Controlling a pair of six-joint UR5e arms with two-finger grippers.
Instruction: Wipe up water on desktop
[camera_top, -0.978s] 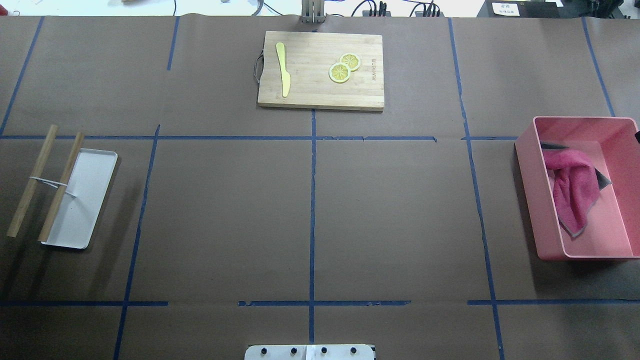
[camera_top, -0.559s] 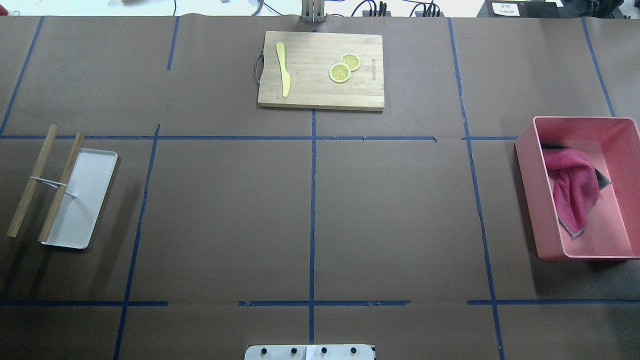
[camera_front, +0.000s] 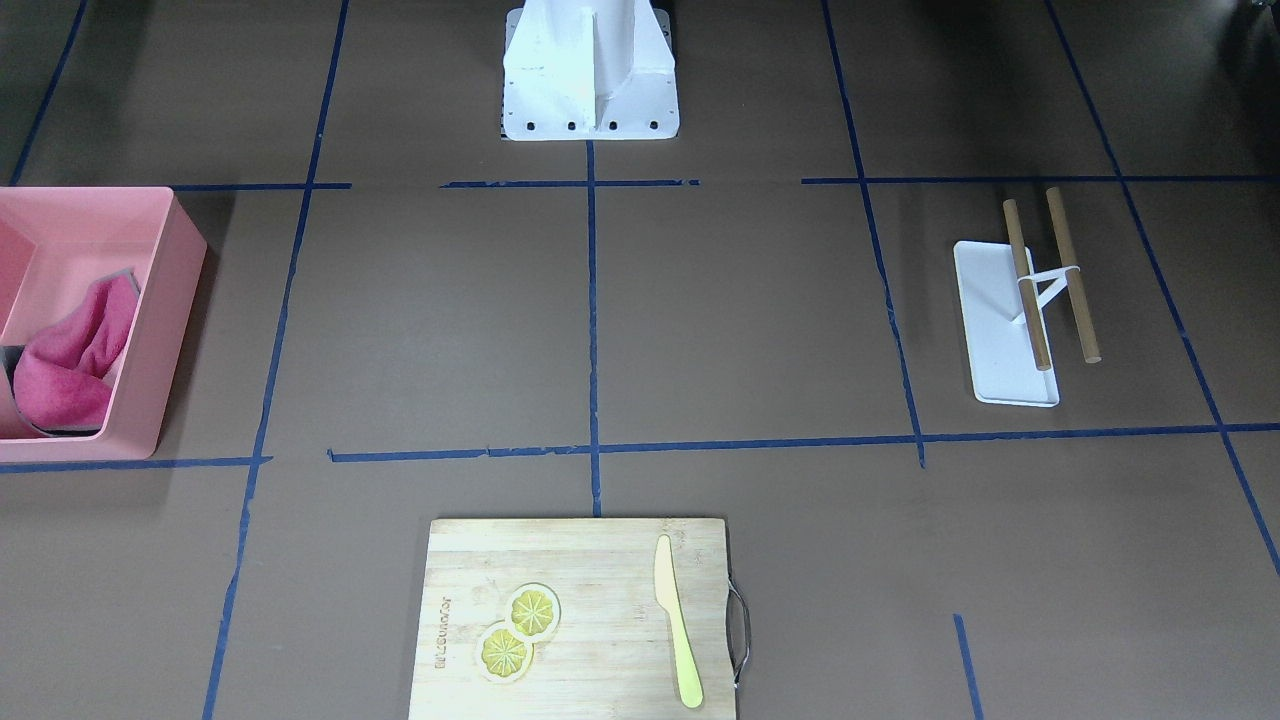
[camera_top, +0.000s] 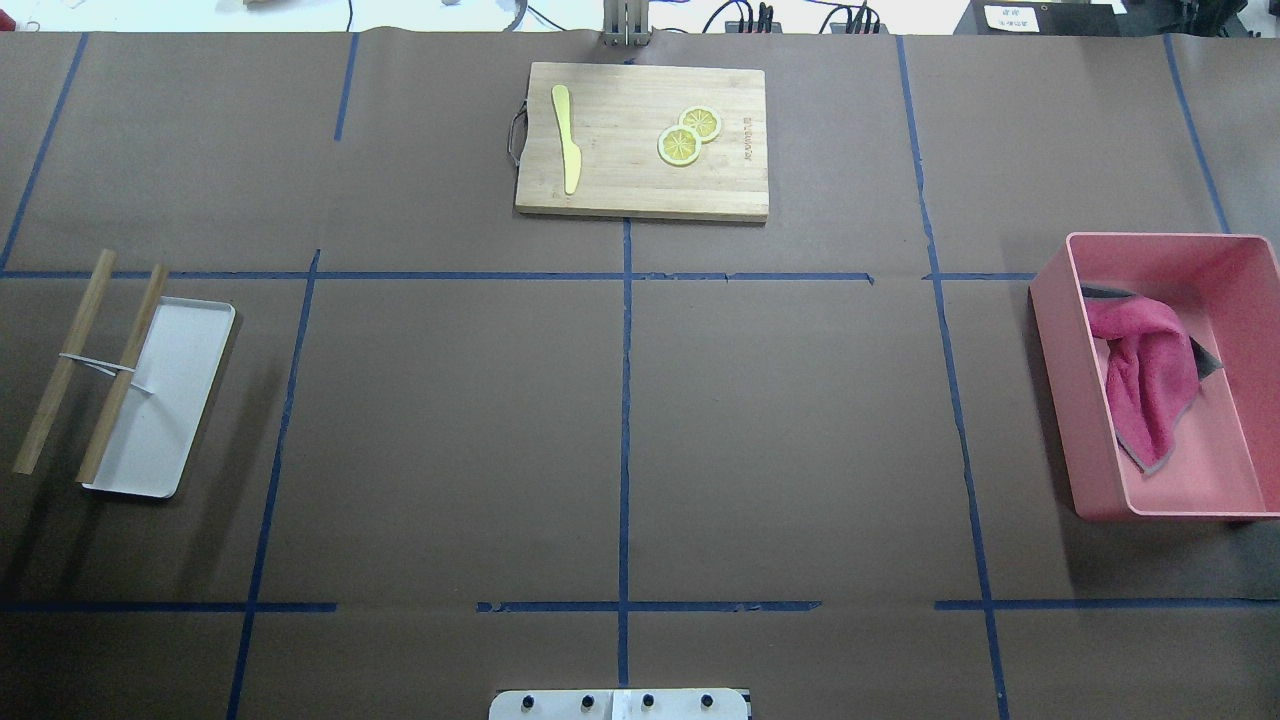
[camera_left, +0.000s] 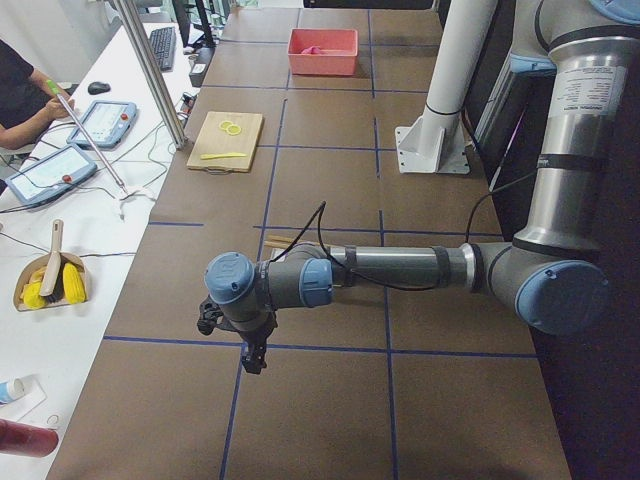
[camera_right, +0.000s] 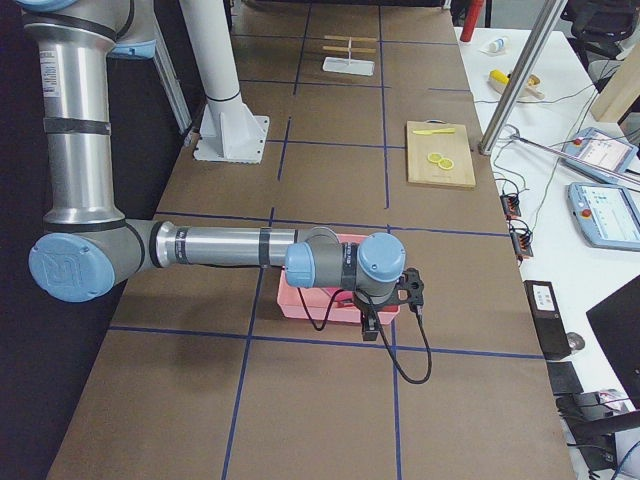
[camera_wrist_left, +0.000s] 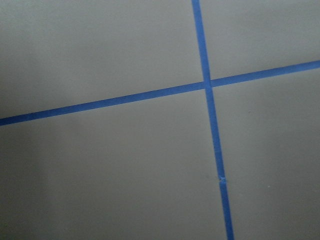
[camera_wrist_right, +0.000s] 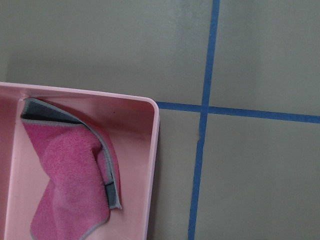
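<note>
As the pink cloth (camera_top: 1148, 378) lies crumpled in the pink bin (camera_top: 1060, 400), you've no wet patch showing on the bench (camera_top: 790, 420). Wiping looks finished or unstarted. Both arms hover at opposite ends; you can't tell either's fingers' state.

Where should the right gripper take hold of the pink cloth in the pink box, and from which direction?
Grip the raised fold of the pink cloth from straight above. It lies crumpled on the floor of the open-topped pink box, whose walls seem to block any sideways approach; the bunched middle gives the fingers something to pinch.
</note>
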